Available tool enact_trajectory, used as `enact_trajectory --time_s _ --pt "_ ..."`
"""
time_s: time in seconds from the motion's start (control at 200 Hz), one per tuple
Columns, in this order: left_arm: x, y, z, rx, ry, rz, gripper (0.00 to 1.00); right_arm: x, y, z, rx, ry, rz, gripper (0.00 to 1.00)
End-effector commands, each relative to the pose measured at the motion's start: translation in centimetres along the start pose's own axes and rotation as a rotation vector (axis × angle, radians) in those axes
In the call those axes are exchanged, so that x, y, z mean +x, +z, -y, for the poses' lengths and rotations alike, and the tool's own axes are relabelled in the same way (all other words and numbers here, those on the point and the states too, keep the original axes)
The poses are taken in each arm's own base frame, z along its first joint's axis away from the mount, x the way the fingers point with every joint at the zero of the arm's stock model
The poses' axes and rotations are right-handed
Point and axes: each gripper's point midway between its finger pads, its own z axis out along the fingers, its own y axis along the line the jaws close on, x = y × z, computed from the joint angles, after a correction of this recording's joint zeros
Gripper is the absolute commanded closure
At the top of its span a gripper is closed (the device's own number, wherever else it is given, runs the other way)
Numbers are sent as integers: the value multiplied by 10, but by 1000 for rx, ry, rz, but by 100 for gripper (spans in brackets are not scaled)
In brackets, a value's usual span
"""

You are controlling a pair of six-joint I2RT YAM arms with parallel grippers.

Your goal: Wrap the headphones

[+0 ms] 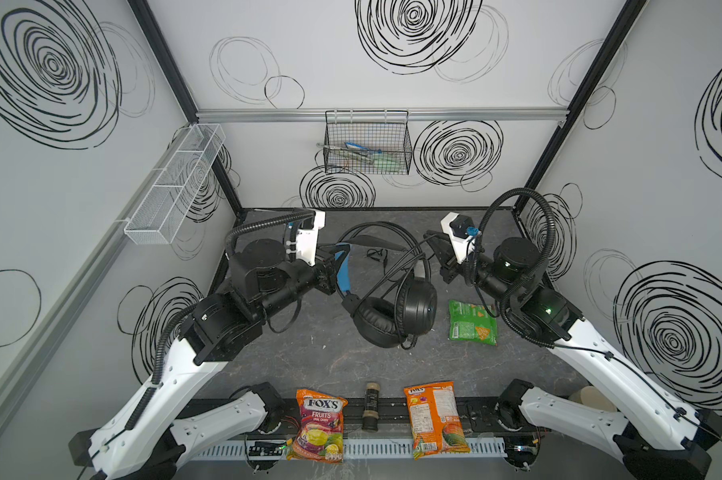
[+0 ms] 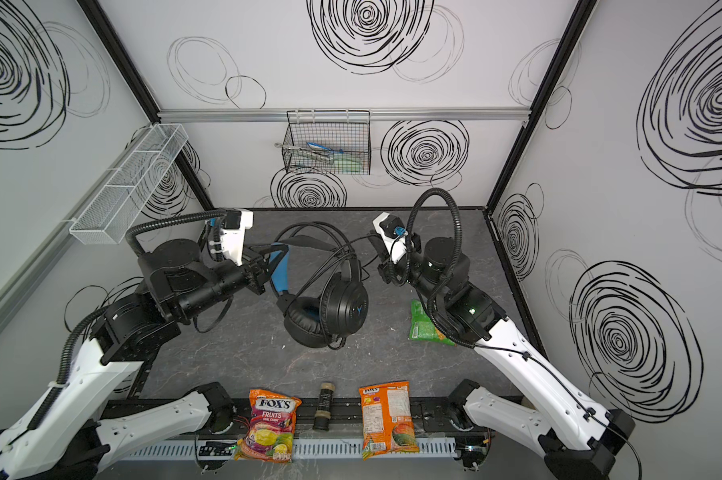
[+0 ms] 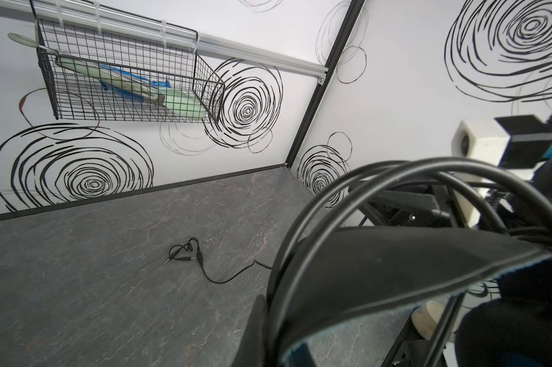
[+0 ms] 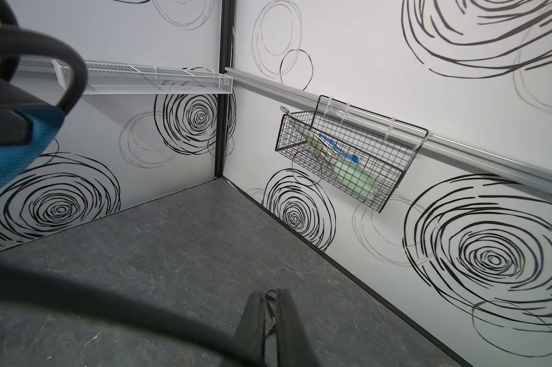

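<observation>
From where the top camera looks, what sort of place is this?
Likely a robot test cell: two robot arms on a dark tabletop, walls printed with black scribbles, a wire basket on a rail.

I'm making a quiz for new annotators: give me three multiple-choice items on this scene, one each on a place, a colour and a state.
1. Where does the green packet lie?
A. in the black wire basket
B. on the table, right of the headphones
C. on the white mesh shelf

2. What colour is the headphones' inner strap?
A. red
B. yellow
C. blue

3. How is the left gripper?
A. shut on the headband
B. open above the table
C. shut on the green packet

1 B: it lies flat there.
2 C: blue in both top views.
3 A: its jaws clamp the headband by the strap.
</observation>
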Motion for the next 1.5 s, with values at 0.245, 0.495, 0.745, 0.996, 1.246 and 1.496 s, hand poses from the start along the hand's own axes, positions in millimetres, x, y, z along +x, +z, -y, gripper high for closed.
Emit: enact_trajectory --time_s 0.245,0.495,0.745,0.996,1.246,1.496 --pt "-72 -26 19 85 -118 243 100 8 18 -16 -91 140 41 92" --pt "-87 -34 26 131 -163 287 100 4 23 -25 -142 182 61 90" --pt "-94 -34 29 143 -181 295 100 5 26 -37 -198 212 68 85" --pt "-95 -31 26 129 -203 293 100 4 34 -47 -245 222 65 84" --pt "-102 -30 30 157 -235 308 100 10 38 -58 -280 241 60 88" --pt "-111 -33 35 199 -278 340 100 16 40 -66 -306 253 48 90"
